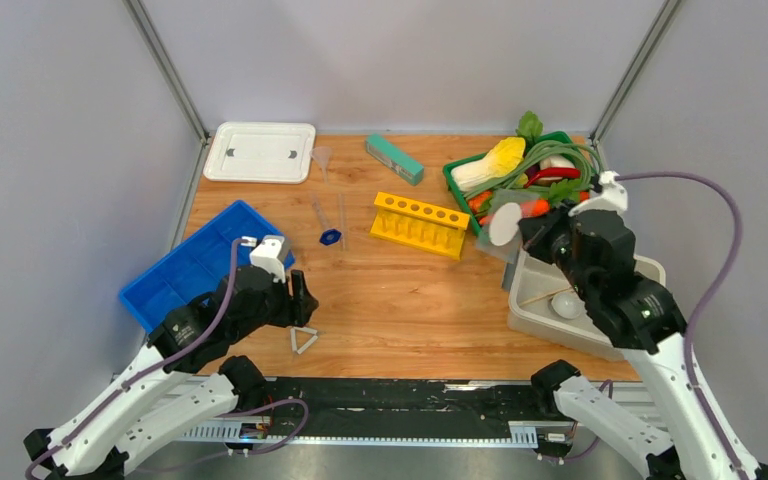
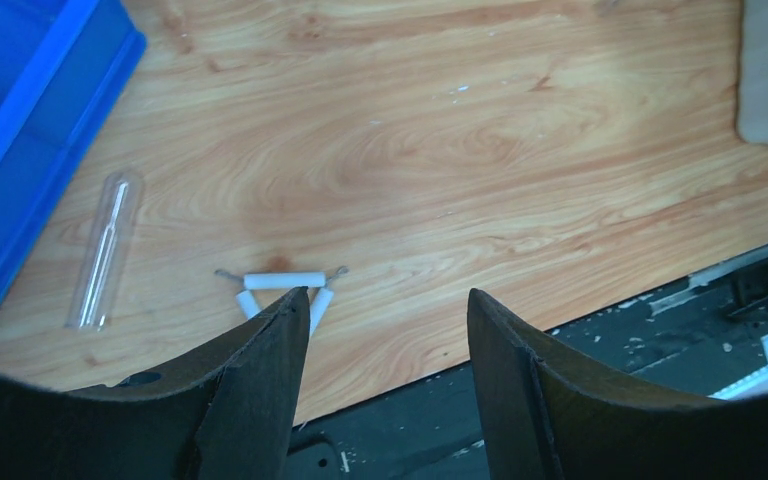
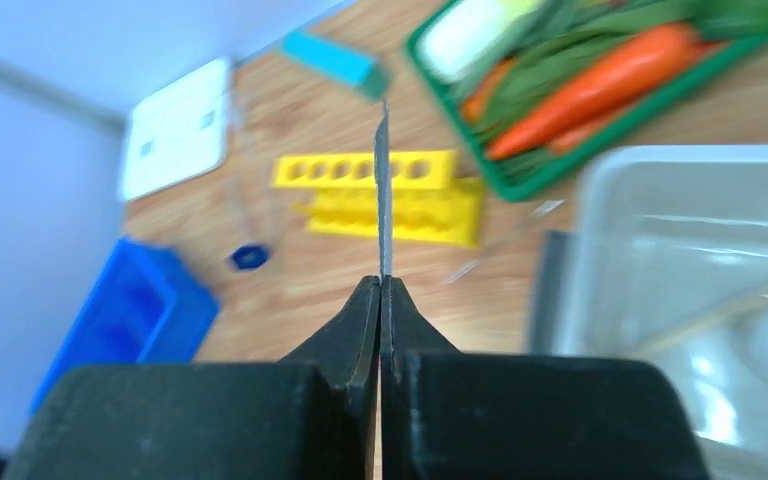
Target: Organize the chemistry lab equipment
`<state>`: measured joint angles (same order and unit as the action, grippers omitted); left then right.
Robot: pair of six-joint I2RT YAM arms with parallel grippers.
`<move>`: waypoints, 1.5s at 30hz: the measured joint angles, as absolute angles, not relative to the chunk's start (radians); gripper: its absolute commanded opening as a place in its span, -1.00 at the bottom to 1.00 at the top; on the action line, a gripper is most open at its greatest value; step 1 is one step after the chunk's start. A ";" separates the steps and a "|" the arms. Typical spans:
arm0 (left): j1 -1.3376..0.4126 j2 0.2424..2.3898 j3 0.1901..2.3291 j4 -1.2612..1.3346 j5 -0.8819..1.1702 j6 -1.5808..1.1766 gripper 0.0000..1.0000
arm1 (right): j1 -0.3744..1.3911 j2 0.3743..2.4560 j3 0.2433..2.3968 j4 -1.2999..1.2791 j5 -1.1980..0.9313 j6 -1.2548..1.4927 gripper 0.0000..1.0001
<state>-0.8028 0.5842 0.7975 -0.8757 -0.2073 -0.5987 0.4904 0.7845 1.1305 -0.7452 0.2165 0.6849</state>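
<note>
My left gripper [image 2: 385,300] stands open well above the table's front left part, nothing between its fingers. The pipe-clay triangle [image 2: 282,289] lies below its left fingertip [image 2: 290,300], and a clear glass tube [image 2: 105,250] rests further left. In the top view the left gripper [image 1: 300,300] hangs over the triangle [image 1: 305,341]. My right gripper [image 3: 380,282] is shut on the grey mesh square [image 3: 382,190], seen edge-on; from above the mesh [image 1: 505,224] hangs in the right gripper [image 1: 526,234] at the grey bin's [image 1: 600,340] far corner. The white bowl [image 1: 567,305] and wooden tongs [image 1: 543,297] lie in that bin.
The yellow rack [image 1: 420,223] stands mid-table, with a blue cap [image 1: 331,237], glass tubes [image 1: 341,215] and a funnel [image 1: 322,158] to its left. A blue bin [image 1: 195,262] sits left, a white lid [image 1: 260,152] and teal block [image 1: 394,159] behind, and the green basket [image 1: 457,178] back right.
</note>
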 measured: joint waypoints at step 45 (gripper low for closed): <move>-0.803 0.774 0.661 -0.982 -0.473 -0.810 0.34 | 0.448 0.918 1.113 -1.154 0.587 0.527 0.24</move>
